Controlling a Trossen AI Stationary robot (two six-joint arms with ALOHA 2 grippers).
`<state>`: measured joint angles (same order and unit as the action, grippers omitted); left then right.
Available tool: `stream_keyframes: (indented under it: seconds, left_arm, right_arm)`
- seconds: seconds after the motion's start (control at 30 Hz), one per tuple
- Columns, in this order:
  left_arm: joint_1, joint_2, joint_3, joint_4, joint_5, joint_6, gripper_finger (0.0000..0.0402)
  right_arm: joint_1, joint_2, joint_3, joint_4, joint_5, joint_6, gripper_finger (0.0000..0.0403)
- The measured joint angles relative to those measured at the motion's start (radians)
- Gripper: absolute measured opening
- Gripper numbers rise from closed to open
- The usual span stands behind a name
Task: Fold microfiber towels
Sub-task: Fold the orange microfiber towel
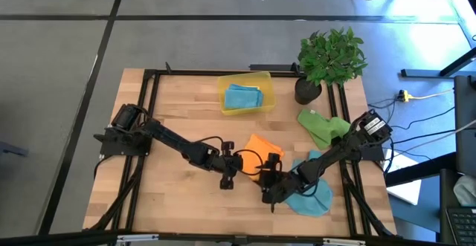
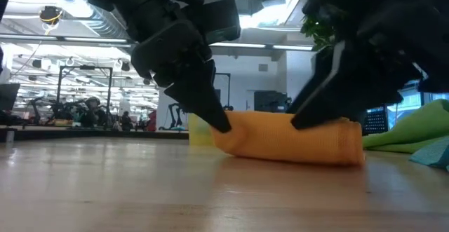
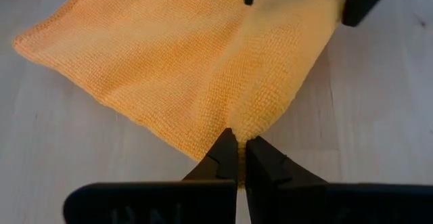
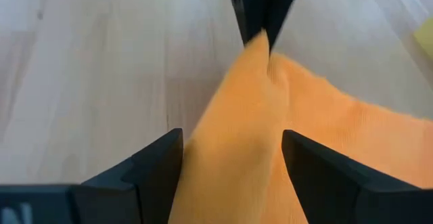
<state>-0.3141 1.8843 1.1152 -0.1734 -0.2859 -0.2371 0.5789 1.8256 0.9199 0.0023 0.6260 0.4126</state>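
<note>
No readable text, labels, brands or numbers anywhere in view

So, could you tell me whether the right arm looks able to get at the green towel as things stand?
Probably yes. The green towel lies uncovered beside the right arm, near the potted plant. The right gripper stands open astride the orange towel, which the left gripper pinches, so it would have to back off first.

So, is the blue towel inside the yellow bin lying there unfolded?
No, the blue towel lies folded into a neat rectangle inside the yellow bin.
</note>
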Motion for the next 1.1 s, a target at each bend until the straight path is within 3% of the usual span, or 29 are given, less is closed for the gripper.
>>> stream_keyframes:
  seconds: [0.3,0.73,1.1]
  left_arm:
    - [0.0,0.0,0.0,-0.02,0.0,-0.022,0.0]
    - [0.0,0.0,0.0,-0.03,0.01,-0.017,0.0]
    - [-0.005,0.0,0.001,-0.057,0.045,-0.032,0.0]
  right_arm:
    - [0.063,0.0,0.0,-0.057,-0.034,0.066,0.0251]
    - [0.079,0.106,-0.018,0.0,0.055,0.106,0.0244]
    - [0.128,0.056,-0.021,0.016,0.114,0.028,0.017]
